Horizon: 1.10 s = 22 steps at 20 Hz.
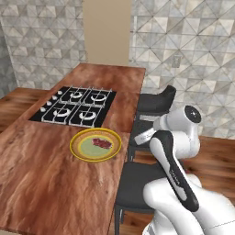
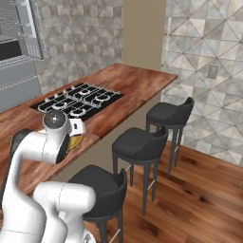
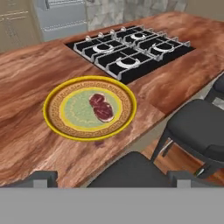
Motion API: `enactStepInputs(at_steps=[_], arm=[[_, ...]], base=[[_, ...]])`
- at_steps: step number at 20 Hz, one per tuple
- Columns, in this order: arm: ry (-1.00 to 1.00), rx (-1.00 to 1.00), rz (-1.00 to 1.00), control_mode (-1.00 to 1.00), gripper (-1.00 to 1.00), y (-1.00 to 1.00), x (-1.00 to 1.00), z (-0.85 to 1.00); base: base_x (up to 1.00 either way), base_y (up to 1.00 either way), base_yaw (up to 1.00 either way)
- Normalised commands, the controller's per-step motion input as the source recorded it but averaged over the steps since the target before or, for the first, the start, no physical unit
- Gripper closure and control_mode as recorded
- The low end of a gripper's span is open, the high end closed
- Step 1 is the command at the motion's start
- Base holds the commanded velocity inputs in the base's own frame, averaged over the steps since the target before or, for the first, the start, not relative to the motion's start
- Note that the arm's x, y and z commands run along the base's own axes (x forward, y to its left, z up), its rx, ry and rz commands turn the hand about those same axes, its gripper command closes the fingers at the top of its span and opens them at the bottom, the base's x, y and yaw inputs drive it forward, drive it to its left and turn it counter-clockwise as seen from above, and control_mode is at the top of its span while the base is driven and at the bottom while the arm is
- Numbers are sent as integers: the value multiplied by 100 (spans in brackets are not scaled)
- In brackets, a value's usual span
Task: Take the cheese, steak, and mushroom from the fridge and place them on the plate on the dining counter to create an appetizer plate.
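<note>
The plate bearing the steak sits near the dining counter edge.

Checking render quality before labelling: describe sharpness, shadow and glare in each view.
Left base view: soft and slightly blurred, steak on plate reads as a smear. Right base view: even flat light, no glare. Hand view: sharpest, a faint shadow under the plate rim, cooktop grates crisp.

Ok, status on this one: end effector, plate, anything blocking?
End effector open, empty, off the counter edge. Steak lies on plate. Nothing blocking.
</note>
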Motion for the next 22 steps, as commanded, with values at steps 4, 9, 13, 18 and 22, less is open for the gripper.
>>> enactStepInputs(at_steps=[4,9,13,18,22], arm=[[0,0,-25,-100,-100,-26,-94,43],[0,0,-22,-100,-100,-6,-70,24],[0,0,-2,100,-100,-7,-19,4],[0,0,0,100,-100,0,0,0],[0,0,0,100,-100,0,0,0]], base=[[0,0,0],[0,0,0],[-72,-21,0],[-100,0,0],[-100,71,7]])
